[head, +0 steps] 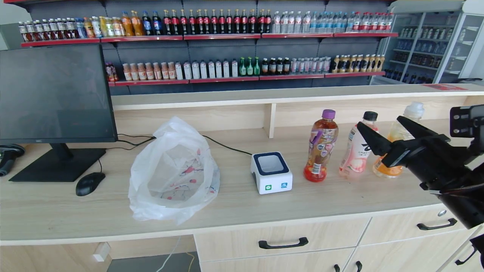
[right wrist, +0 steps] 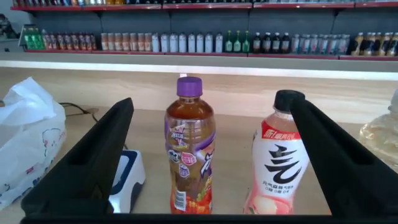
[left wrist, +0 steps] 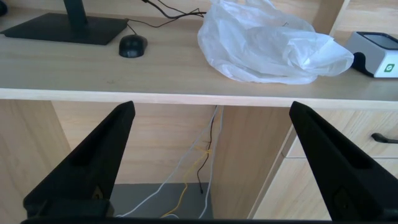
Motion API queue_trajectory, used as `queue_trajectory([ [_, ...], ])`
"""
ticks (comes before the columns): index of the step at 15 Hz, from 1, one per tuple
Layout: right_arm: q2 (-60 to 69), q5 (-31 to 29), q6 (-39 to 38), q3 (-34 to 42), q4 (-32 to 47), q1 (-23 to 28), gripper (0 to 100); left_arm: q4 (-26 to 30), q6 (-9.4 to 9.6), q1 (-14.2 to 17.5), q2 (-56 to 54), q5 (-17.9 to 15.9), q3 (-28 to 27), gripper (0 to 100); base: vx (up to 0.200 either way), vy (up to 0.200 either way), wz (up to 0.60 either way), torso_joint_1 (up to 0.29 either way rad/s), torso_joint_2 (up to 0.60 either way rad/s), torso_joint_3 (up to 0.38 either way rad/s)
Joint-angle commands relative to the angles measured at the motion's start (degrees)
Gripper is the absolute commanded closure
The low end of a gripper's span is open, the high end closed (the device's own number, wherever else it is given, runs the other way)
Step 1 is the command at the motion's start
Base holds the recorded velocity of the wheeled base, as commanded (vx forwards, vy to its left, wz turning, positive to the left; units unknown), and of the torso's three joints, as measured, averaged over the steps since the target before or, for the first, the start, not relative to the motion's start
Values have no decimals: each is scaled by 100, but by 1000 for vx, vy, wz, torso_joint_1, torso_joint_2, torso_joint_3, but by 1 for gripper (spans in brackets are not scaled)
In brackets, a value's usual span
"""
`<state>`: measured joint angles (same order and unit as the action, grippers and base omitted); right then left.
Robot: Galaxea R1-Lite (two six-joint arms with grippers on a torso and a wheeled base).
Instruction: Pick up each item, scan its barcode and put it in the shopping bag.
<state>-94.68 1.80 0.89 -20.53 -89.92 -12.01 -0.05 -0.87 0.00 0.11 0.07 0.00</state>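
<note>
– Bottles in a row at the right of the head view: why there?

– Probably so each can be taken in turn. The purple-capped tea bottle (head: 321,145), the black-capped pink bottle (head: 357,145) and the white-capped orange drink bottle (head: 401,151) stand upright on the counter (head: 242,211). Just left of them is the barcode scanner (head: 271,172), window up. The shopping bag (head: 174,172) slumps left of centre, its mouth toward the lower edge, which should suit dropping items in.

– And the right gripper (head: 379,123)?

– It hangs at the right of the frame, in front of the pink and orange bottles, fingers spread wide and holding nothing. In its wrist view the tea bottle and the pink one both sit between the two fingers, farther off. It seems clear of the bottles, though the overlap in the head view makes contact hard to rule out.

– So which gets picked?

– Nothing is scanned or bagged yet. The first grasp looks like the step in hand, and the tea bottle sits nearest the scanner.

– The left gripper (left wrist: 211,106)?

– Also spread wide and empty, low before the counter's front edge, facing the bag.
</note>
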Motion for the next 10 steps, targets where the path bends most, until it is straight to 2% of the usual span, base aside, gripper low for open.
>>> queue_trajectory([
  [1, -226, 4, -19, 49, -8, -91, 0, -4, -1, 0, -2, 1, 0, 0, 0, 0, 0, 0, 0, 0],
  [4, -349, 4, -80, 225, -8, -170, 0, -4, -1, 0, -2, 1, 0, 0, 0, 0, 0, 0, 0, 0],
  [6, -472, -22, -186, 207, -8, -399, 0, -4, -1, 0, -2, 1, 0, 0, 0, 0, 0, 0, 0, 0],
  [7, -648, -312, -230, 216, -8, -619, 0, -4, -1, 0, -2, 1, 0, 0, 0, 0, 0, 0, 0, 0],
  [10, -1070, -910, -467, 84, -8, -838, 0, -4, -1, 0, -2, 1, 0, 0, 0, 0, 0, 0, 0, 0],
])
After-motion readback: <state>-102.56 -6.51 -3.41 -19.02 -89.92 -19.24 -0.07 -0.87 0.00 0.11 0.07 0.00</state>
